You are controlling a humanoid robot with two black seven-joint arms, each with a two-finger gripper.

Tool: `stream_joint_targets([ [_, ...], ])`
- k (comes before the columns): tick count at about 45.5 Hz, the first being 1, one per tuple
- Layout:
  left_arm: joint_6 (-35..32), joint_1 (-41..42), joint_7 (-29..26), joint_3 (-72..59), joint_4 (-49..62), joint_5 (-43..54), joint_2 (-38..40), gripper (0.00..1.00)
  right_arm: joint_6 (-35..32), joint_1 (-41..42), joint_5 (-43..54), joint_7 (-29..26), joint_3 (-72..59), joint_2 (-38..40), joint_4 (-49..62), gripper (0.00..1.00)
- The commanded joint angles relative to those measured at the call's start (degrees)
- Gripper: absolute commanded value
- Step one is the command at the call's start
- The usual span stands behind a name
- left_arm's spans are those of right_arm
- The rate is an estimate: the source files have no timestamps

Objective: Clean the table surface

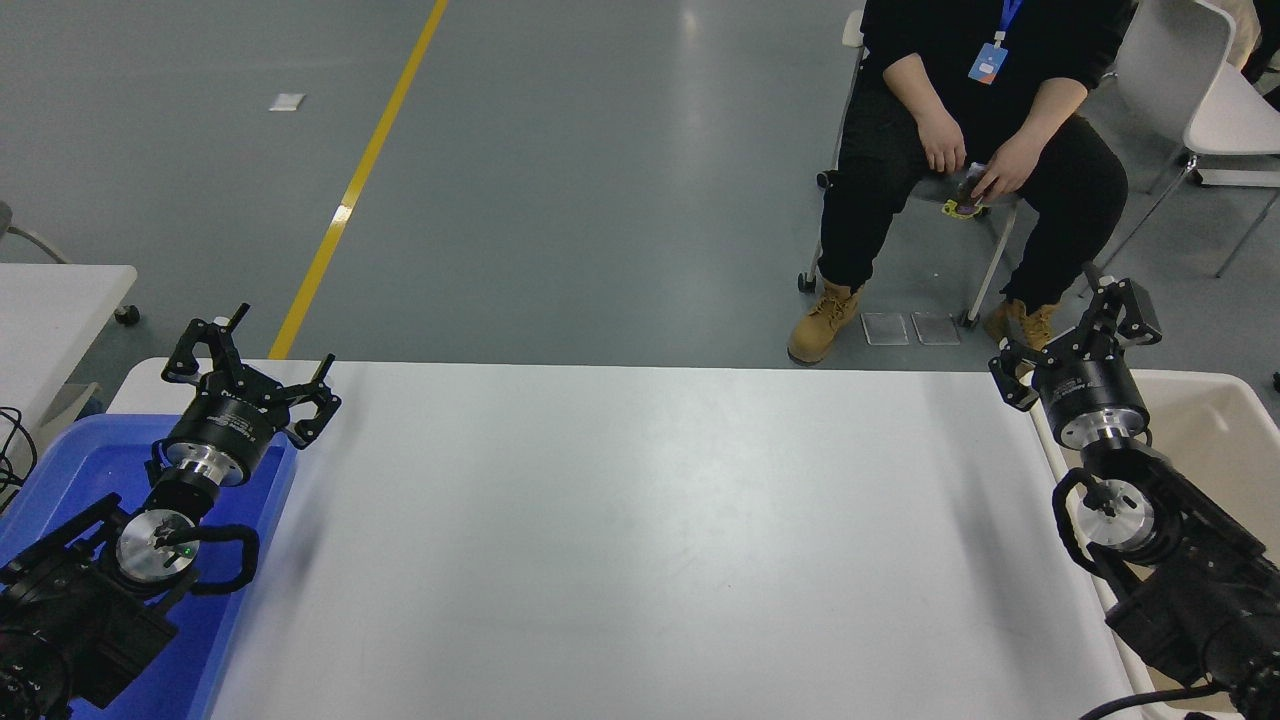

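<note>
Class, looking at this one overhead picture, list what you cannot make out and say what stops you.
- Blue bin: its inside is mostly hidden by the left arm and cut by the picture's edge.
- Cream tub: its contents are hidden behind the right arm.
- Item in the person's hand: too small to identify.

blue bin (60, 470) left, cream tub (1225, 420) right, seated person (985, 120)

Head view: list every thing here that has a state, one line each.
table surface: bare, nothing lying on it.
blue bin: open-topped, under the left arm.
cream tub: open-topped, no contents visible.
left tool: open, holding nothing.
right tool: open, holding nothing, over the table's far right corner.
person: seated beyond the table.
</note>
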State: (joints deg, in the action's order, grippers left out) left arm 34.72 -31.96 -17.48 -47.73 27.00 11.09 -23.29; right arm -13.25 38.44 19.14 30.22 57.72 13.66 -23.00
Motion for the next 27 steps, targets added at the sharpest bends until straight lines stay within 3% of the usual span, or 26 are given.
stream_joint_targets([
  [1, 0.0, 0.0, 0.0, 0.0, 0.0, 0.0, 0.0, 1.0, 0.3, 2.1, 0.6, 1.4, -3.2, -0.4, 3.2, 0.98],
  [27, 0.0, 0.0, 0.0, 0.0, 0.1, 0.0, 0.0, 1.0, -0.2, 1.6, -0.2, 1.4, -3.2, -0.4, 2.7, 0.98],
])
